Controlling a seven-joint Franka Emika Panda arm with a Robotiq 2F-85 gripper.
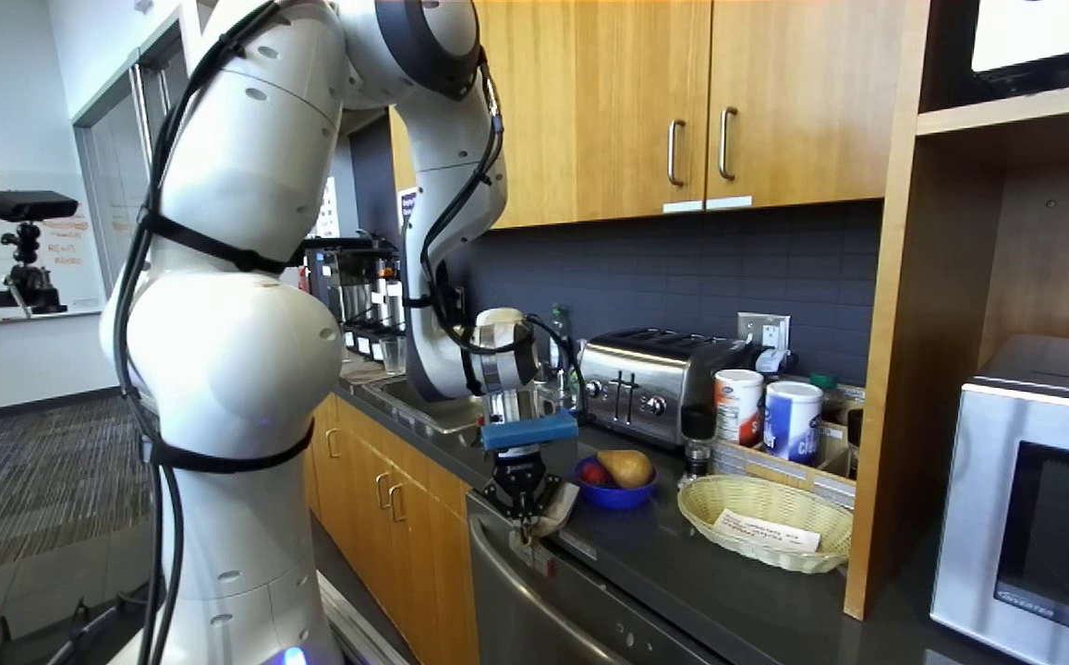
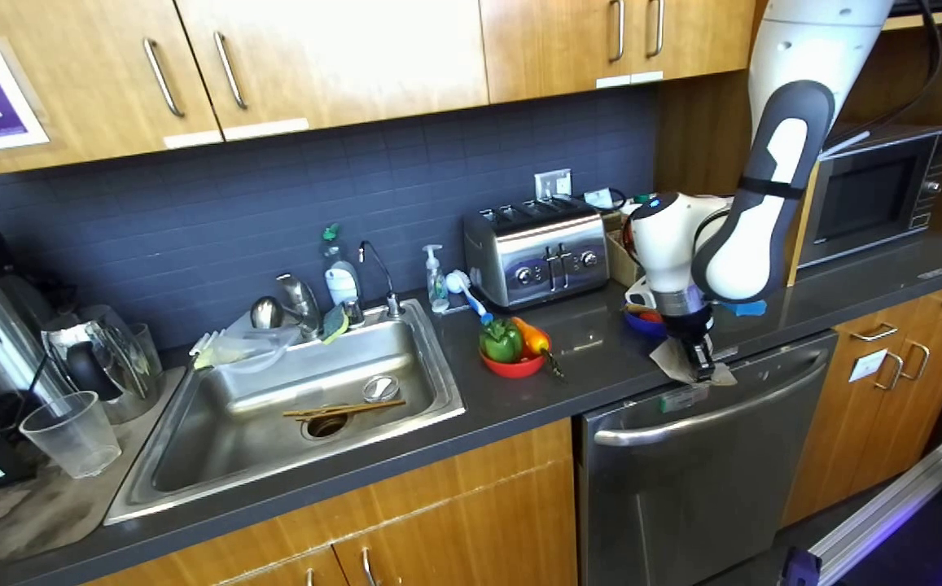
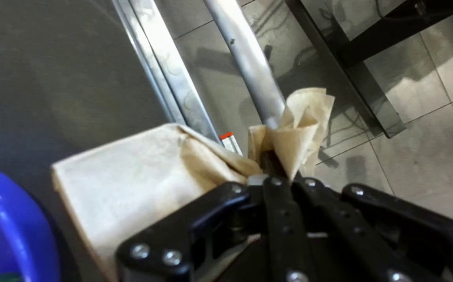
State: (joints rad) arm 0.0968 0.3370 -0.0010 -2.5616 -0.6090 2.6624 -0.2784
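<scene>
My gripper is pointed down over the counter's front edge, above the dishwasher. It is shut on a tan paper napkin. In the wrist view the black fingers pinch the napkin. A flat folded part spreads to the left and a crumpled end sticks out beyond the fingertips. In an exterior view the gripper holds the napkin at the counter edge. A blue bowl with a pear and a red fruit stands beside it. The bowl's rim shows in the wrist view.
A wicker basket with a paper slip, a toaster and canisters stand behind. A red bowl of vegetables sits beside the sink. The dishwasher handle juts out below the counter edge. A microwave stands farther along.
</scene>
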